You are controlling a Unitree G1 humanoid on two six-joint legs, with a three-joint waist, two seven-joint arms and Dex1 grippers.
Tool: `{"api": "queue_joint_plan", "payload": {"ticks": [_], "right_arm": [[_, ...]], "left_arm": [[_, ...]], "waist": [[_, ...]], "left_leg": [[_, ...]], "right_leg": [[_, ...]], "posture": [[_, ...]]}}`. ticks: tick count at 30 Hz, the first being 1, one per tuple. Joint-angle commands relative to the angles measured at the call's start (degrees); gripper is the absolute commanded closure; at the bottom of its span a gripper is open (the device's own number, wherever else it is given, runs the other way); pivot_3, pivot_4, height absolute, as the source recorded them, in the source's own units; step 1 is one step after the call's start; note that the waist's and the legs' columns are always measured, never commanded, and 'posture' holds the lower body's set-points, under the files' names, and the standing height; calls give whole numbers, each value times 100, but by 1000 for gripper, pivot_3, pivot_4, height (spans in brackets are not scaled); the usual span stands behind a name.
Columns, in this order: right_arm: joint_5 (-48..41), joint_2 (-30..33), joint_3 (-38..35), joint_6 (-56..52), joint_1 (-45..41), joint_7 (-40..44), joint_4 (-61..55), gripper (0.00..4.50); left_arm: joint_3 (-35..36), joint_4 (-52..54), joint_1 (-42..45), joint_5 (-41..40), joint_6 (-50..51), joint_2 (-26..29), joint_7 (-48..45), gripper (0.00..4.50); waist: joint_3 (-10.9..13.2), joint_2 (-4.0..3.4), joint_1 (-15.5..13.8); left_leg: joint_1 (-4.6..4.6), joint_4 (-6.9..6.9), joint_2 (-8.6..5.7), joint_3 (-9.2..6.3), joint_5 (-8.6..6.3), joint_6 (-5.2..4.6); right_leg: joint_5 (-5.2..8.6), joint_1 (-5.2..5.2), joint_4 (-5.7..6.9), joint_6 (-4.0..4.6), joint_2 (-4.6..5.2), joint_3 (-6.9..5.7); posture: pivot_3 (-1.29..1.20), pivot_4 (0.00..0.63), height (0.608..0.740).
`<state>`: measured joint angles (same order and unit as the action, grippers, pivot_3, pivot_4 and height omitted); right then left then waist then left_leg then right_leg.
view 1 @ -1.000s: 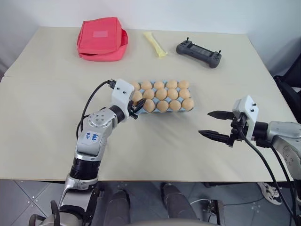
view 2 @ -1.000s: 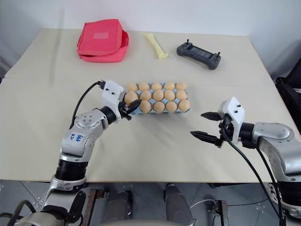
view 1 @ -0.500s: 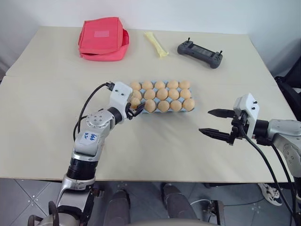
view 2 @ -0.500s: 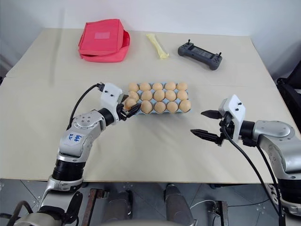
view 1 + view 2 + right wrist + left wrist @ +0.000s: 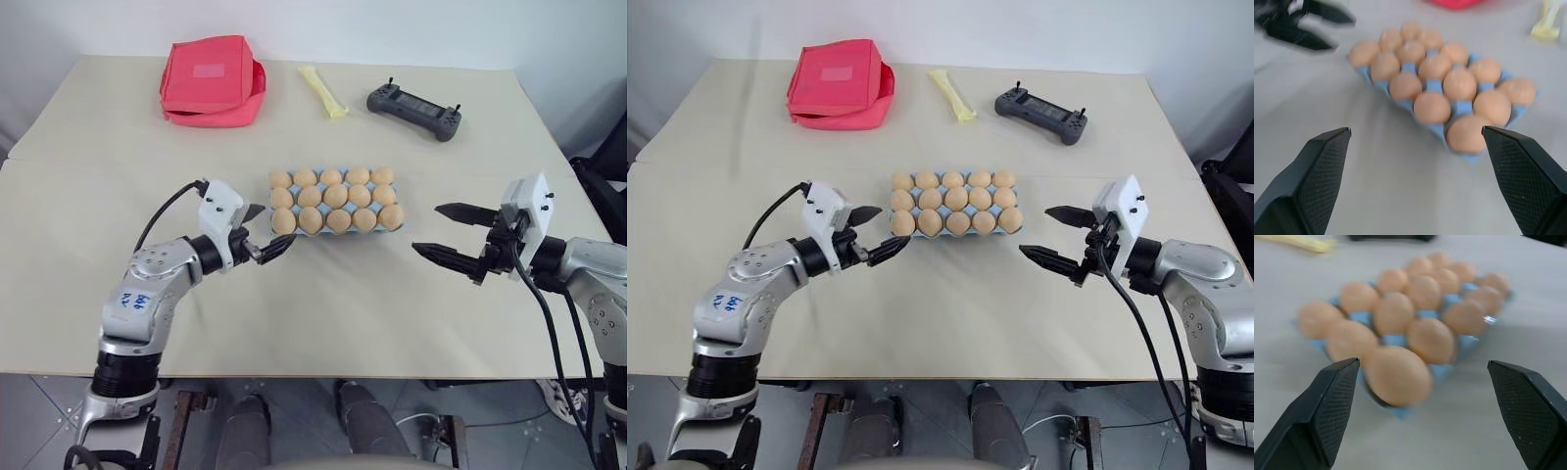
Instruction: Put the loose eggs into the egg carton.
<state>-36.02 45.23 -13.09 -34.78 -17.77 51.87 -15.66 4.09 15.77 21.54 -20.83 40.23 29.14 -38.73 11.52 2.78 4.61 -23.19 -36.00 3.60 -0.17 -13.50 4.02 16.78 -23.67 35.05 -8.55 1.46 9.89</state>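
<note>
The light blue egg carton (image 5: 340,233) lies mid-table with a tan-orange egg (image 5: 335,196) in every cup I can see. Loose eggs are out of view on the table. My left gripper (image 5: 277,223) hovers just off the carton's near left corner, open and empty. In the left wrist view its fingertips (image 5: 1342,377) frame the corner egg (image 5: 1398,374) without touching it. My right gripper (image 5: 425,227) hangs to the right of the carton, open and empty, pointing at it. In the right wrist view the carton (image 5: 1427,85) lies beyond the right gripper (image 5: 1415,129).
A red fabric pouch (image 5: 213,81) sits at the back left. A yellow strip (image 5: 323,91) and a black handheld controller (image 5: 413,110) lie at the back. Bare tabletop (image 5: 353,304) stretches between the carton and the front edge.
My left gripper has opened and drawn back to the left from the carton's corner, leaving an egg in the corner cup. My right gripper has risen a little, still open.
</note>
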Motion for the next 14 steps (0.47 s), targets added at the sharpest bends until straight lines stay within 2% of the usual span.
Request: {"api": "queue_joint_plan", "payload": {"ticks": [1,3,9,14], "right_arm": [[-244,-68,-361,77,-146,-130,-186,0],[-275,-77,-389,81,-154,-142,-181,0],[-256,13,-364,193,-58,22,-122,0],[-92,50,-323,366,-5,138,93,0]], "left_arm": [[402,64,-116,-533,-190,451,-789,34],[520,-77,-129,-649,-419,619,-1056,34],[947,-774,137,-882,-824,880,-1455,34],[992,-1340,258,-766,-1349,1068,-1789,34]], "waist": [[0,0,16],[1,-1,21],[1,-1,15],[0,-1,16]], "left_leg": [[0,0,0,0,0,0],[0,-1,0,0,0,0],[0,-1,1,0,0,-1],[-1,3,1,1,-1,-1]], "right_leg": [[5,0,0,9,0,0],[33,0,0,61,0,0],[33,0,0,62,1,-1],[34,-1,0,62,1,-1]], "posture": [[0,150,740],[0,150,740],[0,150,740],[0,150,740]]}}
